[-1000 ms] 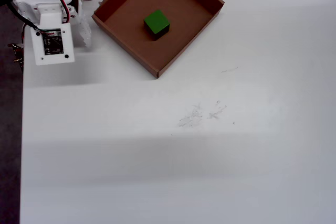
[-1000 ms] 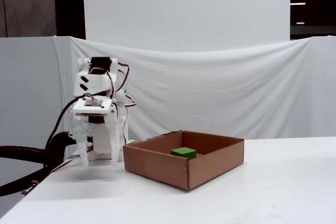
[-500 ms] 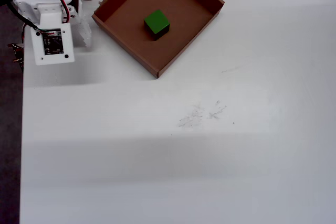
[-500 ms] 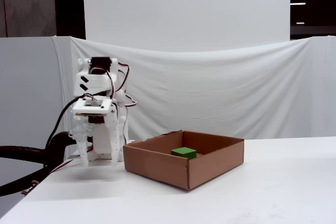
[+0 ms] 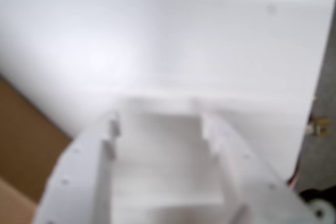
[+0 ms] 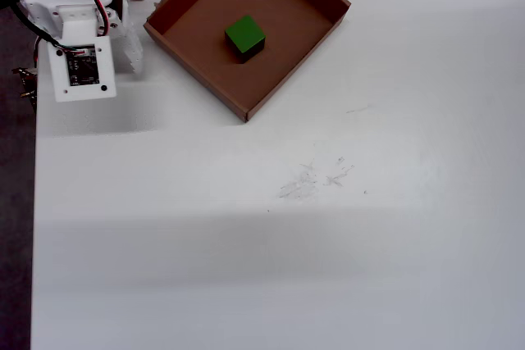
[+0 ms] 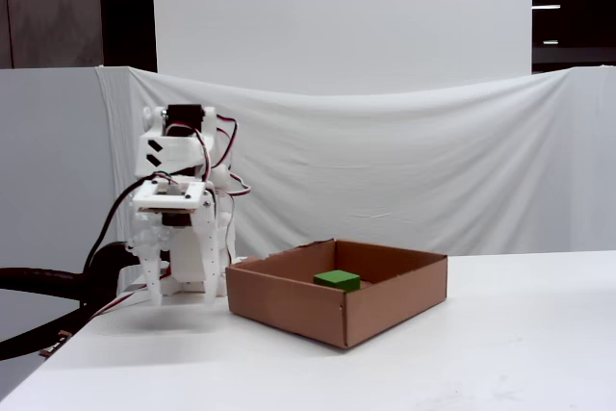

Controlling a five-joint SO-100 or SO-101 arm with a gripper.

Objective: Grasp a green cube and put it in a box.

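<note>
The green cube (image 6: 244,36) already sits inside the box (image 6: 201,61), beside the gripper (image 5: 160,124), which hangs released and empty over the bare surface (image 6: 328,227). Little can fail now; a careless swing could nudge the box.

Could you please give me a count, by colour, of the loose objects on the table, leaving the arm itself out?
Green: 1, the green cube, resting on the box floor.
Brown: 1, the box, a shallow cardboard tray.
Total: 2.
</note>
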